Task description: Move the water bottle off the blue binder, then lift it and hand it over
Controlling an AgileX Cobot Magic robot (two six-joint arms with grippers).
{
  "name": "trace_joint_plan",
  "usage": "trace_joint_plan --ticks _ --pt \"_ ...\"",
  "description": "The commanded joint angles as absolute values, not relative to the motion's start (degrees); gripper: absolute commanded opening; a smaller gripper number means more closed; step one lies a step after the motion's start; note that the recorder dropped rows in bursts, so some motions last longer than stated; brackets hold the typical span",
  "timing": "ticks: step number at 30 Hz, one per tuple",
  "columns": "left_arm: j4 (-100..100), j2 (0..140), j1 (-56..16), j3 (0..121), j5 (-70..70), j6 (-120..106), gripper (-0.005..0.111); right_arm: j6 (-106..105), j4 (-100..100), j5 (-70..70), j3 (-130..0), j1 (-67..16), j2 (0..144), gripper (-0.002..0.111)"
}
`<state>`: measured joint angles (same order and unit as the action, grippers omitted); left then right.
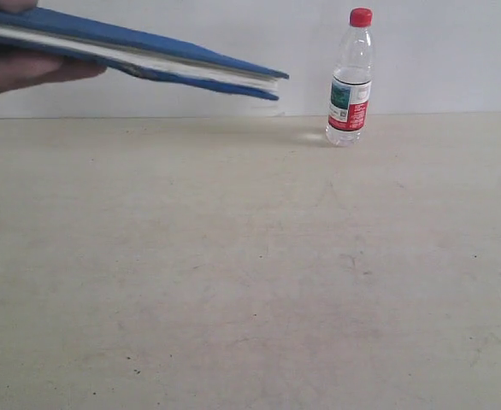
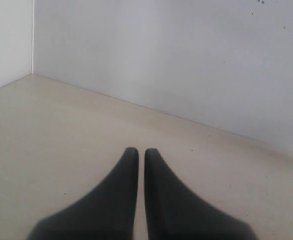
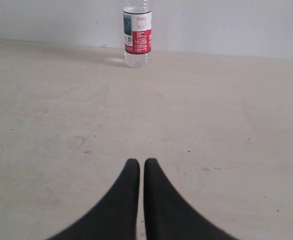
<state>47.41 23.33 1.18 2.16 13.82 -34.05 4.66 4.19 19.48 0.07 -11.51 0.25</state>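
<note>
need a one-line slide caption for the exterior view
A hand holds the blue binder above the table; the water bottle stands upright near the back wall.

We are seeing the water bottle (image 1: 350, 77) standing clear of the blue binder (image 1: 156, 44).
We are finding the clear bottle upright at the far side of the table (image 1: 233, 273), wearing its red cap and red, white and green label. The closed binder is hanging above the table to the bottle's left in the exterior view, tilting down toward it and showing white pages.
</note>
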Motion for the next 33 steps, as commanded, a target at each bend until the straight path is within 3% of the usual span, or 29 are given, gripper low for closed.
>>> trace_joint_plan --ticks 1,8,14,33 --pt "47.1 23.0 0.8 1.9 13.9 -34.2 0.004 5.6 5.0 19.7 0.0 -11.5 0.0 0.001" --pt "47.1 23.0 0.8 1.9 13.9 -34.2 0.004 5.6 5.0 19.7 0.0 -11.5 0.0 0.001" --pt "47.1 23.0 0.8 1.9 13.9 -34.2 0.004 5.6 5.0 19.8 0.0 -2.3 0.0 0.001" --pt "47.1 23.0 0.8 1.9 13.9 -34.2 0.004 5.6 4.8 19.7 0.0 -4.0 0.0 0.001"
